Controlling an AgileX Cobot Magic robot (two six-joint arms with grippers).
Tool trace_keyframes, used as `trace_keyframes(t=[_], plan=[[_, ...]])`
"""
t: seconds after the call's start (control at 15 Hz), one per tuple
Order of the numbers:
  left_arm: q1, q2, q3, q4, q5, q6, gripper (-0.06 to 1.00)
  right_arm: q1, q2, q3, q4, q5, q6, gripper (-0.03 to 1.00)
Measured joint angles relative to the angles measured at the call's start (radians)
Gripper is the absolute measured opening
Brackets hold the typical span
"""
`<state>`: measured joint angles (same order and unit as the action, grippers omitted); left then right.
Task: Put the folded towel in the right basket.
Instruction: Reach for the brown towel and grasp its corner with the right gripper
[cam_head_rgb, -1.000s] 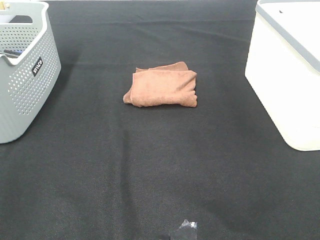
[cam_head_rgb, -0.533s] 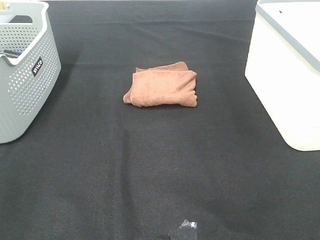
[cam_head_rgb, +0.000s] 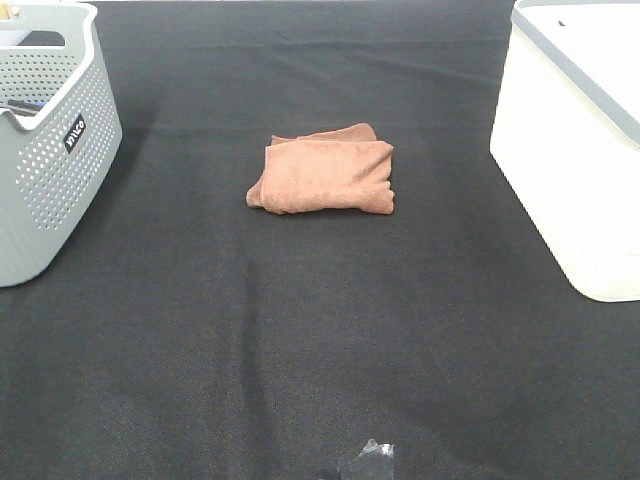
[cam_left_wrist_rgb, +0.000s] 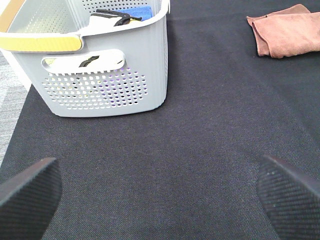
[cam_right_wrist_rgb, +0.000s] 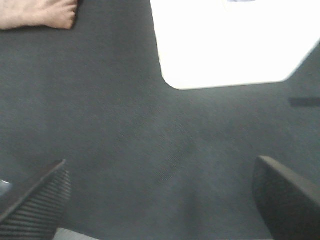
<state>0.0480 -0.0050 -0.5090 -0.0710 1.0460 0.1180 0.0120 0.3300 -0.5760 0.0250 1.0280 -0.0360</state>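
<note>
A folded brown towel (cam_head_rgb: 325, 173) lies flat on the black table, a little back from the middle. It also shows in the left wrist view (cam_left_wrist_rgb: 285, 36) and at the edge of the right wrist view (cam_right_wrist_rgb: 37, 13). The right basket (cam_head_rgb: 580, 140) is white with a grey rim and stands at the right edge; it shows in the right wrist view (cam_right_wrist_rgb: 230, 42) too. My left gripper (cam_left_wrist_rgb: 160, 200) is open and empty, well apart from the towel. My right gripper (cam_right_wrist_rgb: 162, 200) is open and empty over the cloth beside the white basket. Neither gripper shows in the high view.
A grey perforated basket (cam_head_rgb: 45, 140) with items inside stands at the left edge; it shows in the left wrist view (cam_left_wrist_rgb: 100, 65). A small dark glinting object (cam_head_rgb: 372, 460) sits at the front edge. A black cloth (cam_head_rgb: 300, 330) covers the table.
</note>
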Motion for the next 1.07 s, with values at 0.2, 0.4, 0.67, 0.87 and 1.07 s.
trace_keyframes(t=[0.2, 0.4, 0.67, 0.87, 1.07], plan=[[0.000, 0.000, 0.000, 0.000, 0.000, 0.000, 0.99, 0.000, 0.396, -0.272, 0.143, 0.013, -0.001, 0.94], [0.000, 0.000, 0.000, 0.000, 0.000, 0.000, 0.99, 0.000, 0.733, -0.519, 0.312, 0.041, -0.002, 0.94], [0.000, 0.000, 0.000, 0.000, 0.000, 0.000, 0.99, 0.019, 1.007, -0.742, 0.548, 0.039, -0.133, 0.94], [0.000, 0.000, 0.000, 0.000, 0.000, 0.000, 0.99, 0.117, 1.195, -0.951, 0.572, 0.035, -0.140, 0.94], [0.000, 0.000, 0.000, 0.000, 0.000, 0.000, 0.99, 0.259, 1.587, -1.346, 0.554, 0.108, -0.100, 0.93]])
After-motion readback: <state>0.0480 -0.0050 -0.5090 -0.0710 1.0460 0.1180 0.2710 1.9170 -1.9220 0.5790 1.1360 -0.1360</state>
